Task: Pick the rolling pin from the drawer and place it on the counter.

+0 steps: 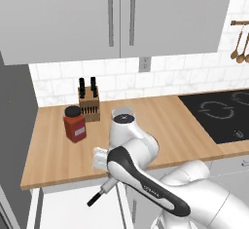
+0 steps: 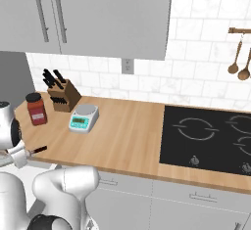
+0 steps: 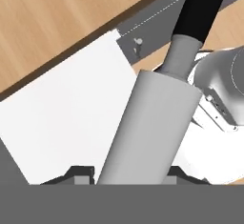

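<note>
Rolling pin (image 3: 152, 123) in gripper (image 3: 128, 175) above drawer (image 3: 71, 118)

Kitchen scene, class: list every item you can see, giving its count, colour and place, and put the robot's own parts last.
rolling pin: one, pale grey, black handles, held above the drawer
drawer: one, white, open below the counter edge
counter: one, light-brown wood
knife block: one, wooden, black handles, back left
jar: one, red, black lid, beside the block
scale: one, white, mid-counter
cooktop: one, black, right
upper cabinets: grey, above
wooden spoons: hanging, far right wall
claw: one, dark tips, shut on the pin
</note>
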